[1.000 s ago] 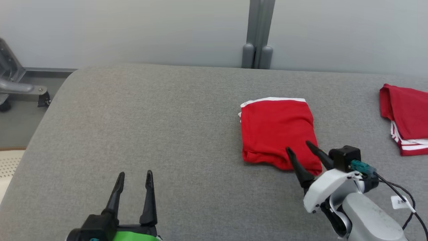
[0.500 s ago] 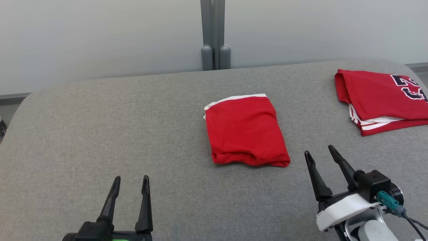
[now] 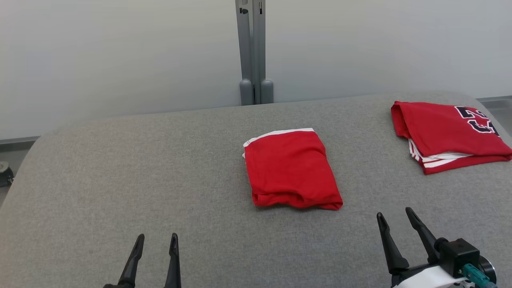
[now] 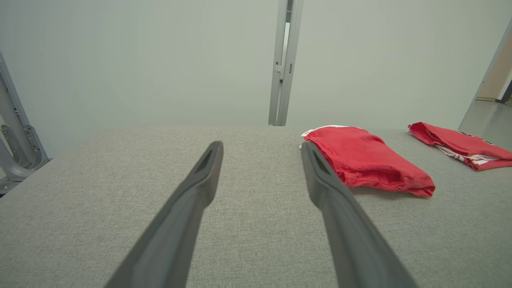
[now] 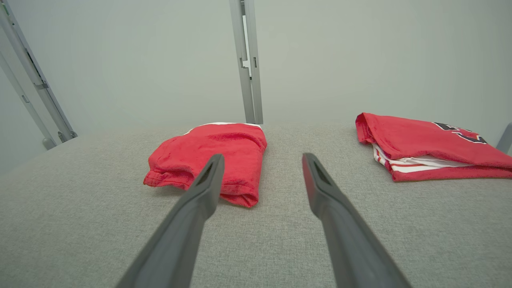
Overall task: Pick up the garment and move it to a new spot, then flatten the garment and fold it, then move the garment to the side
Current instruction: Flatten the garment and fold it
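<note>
Since the right gripper [image 3: 395, 216] had its fingertips over the near right corner of the garment [image 3: 291, 170] a second ago, the plain change is that it now stands clear of the cloth, on the near side and off to the right, jaws spread wide with nothing between them. Other arm: left gripper [image 3: 157, 239] at the lower left, also wide and empty, pointing up the grey table [image 3: 100, 172]; no change in its pose that I can make out. Note: the whole head view has swung and tipped over that second, so most of the shift in the picture is the camera, not the things.

Mid-table, ahead of both grippers and nearer the right one, lies the garment. It is folded into a compact red rectangle, with white trim along the far edge and a rolled, slightly bulgy fold at the near edge. Neither arm touches it.

Farther right, near the table's end, is a second red shirt [image 3: 444, 132], also folded, with black lettering at its far corner and striped trim under the top layer. It is well apart from the garment. Behind the table, a grey post [image 3: 251, 48] stands against a pale wall [image 3: 120, 60].

Reading: fold and release both look done. Either the move to the side is finished or one last shift remains; cannot settle which spot counts as the side
</note>
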